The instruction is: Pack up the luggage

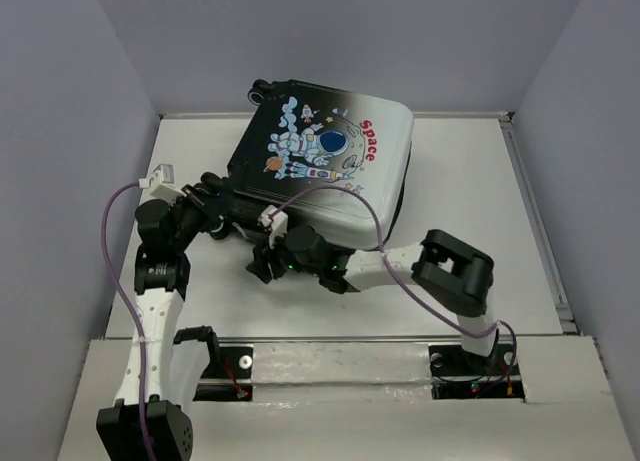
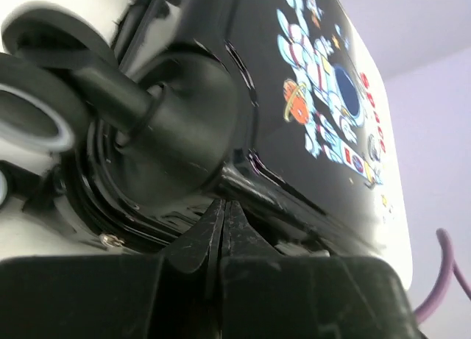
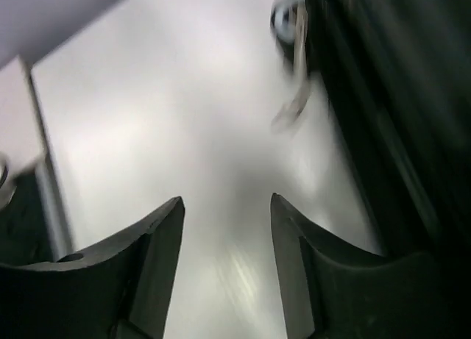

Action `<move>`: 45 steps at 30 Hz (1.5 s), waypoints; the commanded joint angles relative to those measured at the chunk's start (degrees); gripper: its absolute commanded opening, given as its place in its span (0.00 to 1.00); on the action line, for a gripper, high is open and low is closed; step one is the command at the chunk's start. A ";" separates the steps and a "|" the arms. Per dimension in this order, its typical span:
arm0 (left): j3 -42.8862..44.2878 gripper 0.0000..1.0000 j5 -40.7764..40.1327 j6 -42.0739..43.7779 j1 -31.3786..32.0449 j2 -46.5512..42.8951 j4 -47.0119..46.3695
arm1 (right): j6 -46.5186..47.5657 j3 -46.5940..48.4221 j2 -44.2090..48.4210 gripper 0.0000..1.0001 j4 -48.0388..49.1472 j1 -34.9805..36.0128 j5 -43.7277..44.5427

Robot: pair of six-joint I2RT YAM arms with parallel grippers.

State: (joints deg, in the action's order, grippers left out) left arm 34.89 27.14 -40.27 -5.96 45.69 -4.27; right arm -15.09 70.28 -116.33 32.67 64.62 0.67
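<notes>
The luggage [image 1: 330,166] lies flat and closed on the white table, astronaut and red "Space" print facing up. My left gripper [image 1: 228,217] is at its near-left corner, fingers pressed together. In the left wrist view the shut gripper's tips [image 2: 223,210] touch the black shell's edge [image 2: 294,96] just below a wheel [image 2: 37,115]; nothing shows between them. My right gripper [image 1: 262,263] is at the luggage's near edge. In the right wrist view it [image 3: 227,207] is open and empty over the table, with the dark luggage side [image 3: 397,133] to the right and a blurred metal zipper pull [image 3: 294,89] ahead.
The table [image 1: 480,231] is walled by grey panels at the back and sides. A raised rail [image 1: 400,338] runs along the near edge by the arm bases. Purple cables [image 1: 115,271] loop from both arms.
</notes>
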 commanded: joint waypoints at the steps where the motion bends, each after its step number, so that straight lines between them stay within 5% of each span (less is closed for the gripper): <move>1: -2.38 0.06 6.01 2.39 1.29 -1.92 0.23 | -9.25 -14.19 20.49 0.80 -8.79 0.95 -7.18; 4: -2.29 0.06 3.46 3.44 3.13 -1.84 -0.12 | -10.04 -16.66 34.09 0.89 -27.05 0.95 -3.93; 8: -2.99 0.06 -1.20 3.88 6.74 -1.22 -1.26 | -11.89 -21.23 51.23 1.00 -38.06 -2.47 5.38; 13: -2.21 0.06 -6.20 4.40 11.75 -1.83 -2.32 | -12.60 -19.14 60.25 1.00 -44.87 -23.07 9.87; 18: 6.38 0.08 -17.18 8.63 11.76 -3.42 3.48 | -10.31 -10.98 52.21 1.00 -45.32 -39.80 7.18; 23: 15.26 0.60 -26.42 10.29 11.49 0.61 5.94 | -9.69 -6.04 43.13 1.00 -44.27 -43.34 4.79; 26: 21.67 0.75 -27.23 11.35 8.79 9.21 6.47 | -9.95 -6.29 39.35 1.00 -42.78 -45.10 2.95; 29: 27.48 0.79 -17.58 10.57 4.48 22.02 5.68 | -10.92 -9.27 38.81 1.00 -38.04 -46.68 -4.32; 38: 50.17 0.79 -8.07 12.85 2.97 48.86 13.93 | -12.06 -10.43 36.62 1.00 -35.57 -48.45 -14.63; 45: 39.13 0.76 -1.12 10.21 5.69 48.01 7.54 | -14.17 -9.91 32.67 1.00 -31.45 -48.45 -20.52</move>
State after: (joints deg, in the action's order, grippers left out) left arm 79.26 18.35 -30.06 -2.83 99.33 5.48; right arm -28.69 60.90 -80.42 0.16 15.75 -13.67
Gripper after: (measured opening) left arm 0.763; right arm 0.995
